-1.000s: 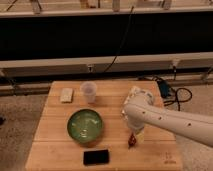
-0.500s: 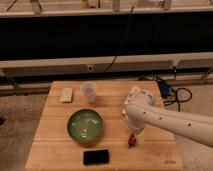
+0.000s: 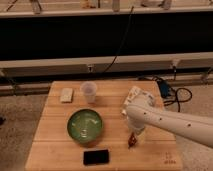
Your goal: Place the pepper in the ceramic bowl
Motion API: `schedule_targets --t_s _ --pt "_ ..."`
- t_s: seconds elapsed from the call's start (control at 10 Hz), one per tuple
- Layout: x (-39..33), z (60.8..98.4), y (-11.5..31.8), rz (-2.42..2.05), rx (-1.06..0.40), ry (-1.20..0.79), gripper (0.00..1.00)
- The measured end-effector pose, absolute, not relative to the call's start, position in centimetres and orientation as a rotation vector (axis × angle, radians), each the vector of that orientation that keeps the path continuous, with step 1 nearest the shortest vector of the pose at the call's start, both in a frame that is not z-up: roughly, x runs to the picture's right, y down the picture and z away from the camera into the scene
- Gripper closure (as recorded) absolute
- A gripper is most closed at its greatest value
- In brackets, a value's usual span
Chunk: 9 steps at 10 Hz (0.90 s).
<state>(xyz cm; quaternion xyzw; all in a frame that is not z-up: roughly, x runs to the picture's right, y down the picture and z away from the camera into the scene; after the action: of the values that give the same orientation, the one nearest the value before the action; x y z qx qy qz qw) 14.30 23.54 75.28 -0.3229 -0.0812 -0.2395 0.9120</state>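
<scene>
Camera view looks down across a wooden table (image 3: 50,145) from its near edge. Closest to that edge lies a flat black phone (image 3: 96,157), dark side up. Just right of it and slightly farther back sits the pepper (image 3: 131,141), a small dark red-brown sliver on the wood, well outside the ceramic bowl (image 3: 85,125).

The hand (image 3: 133,134) is directly over the pepper, at the low end of the white arm (image 3: 170,121) that reaches in from the right edge. The arm's bulk covers most of the hand, so I cannot tell whether it is open or closed, nor whether it is gripping the pepper, or touching it at all.

The ceramic bowl, glossy green with a darker rim, stands upright left of the hand and just behind the phone, apart from both. Nothing lies in it.

Farther back, a clear plastic cup (image 3: 88,91) stands upright near the far edge, with a small pale block (image 3: 66,95) to its left. A white container (image 3: 135,94) sits behind the arm's upper end and is partly hidden by it.

Beyond the table's far right corner, dark cables (image 3: 172,93) coil on the floor below a dark wall.
</scene>
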Motion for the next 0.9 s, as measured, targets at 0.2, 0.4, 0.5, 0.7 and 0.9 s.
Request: schedule_targets --t_s 0.2,0.4,0.5,0.7,0.9 --pt "14.3 75.5 23.8 -0.510 -0.672 -0.173 0.20" --pt "15.1 75.7 24.1 -0.509 -0.676 -0.176 0.20" --pt "15.1 75.7 24.1 -0.507 -0.676 -0.177 0.20" --pt "14.9 75.9 24.1 -0.494 -0.672 -0.180 0.20" --pt "14.9 76.1 24.3 -0.529 -0.678 -0.191 0.20"
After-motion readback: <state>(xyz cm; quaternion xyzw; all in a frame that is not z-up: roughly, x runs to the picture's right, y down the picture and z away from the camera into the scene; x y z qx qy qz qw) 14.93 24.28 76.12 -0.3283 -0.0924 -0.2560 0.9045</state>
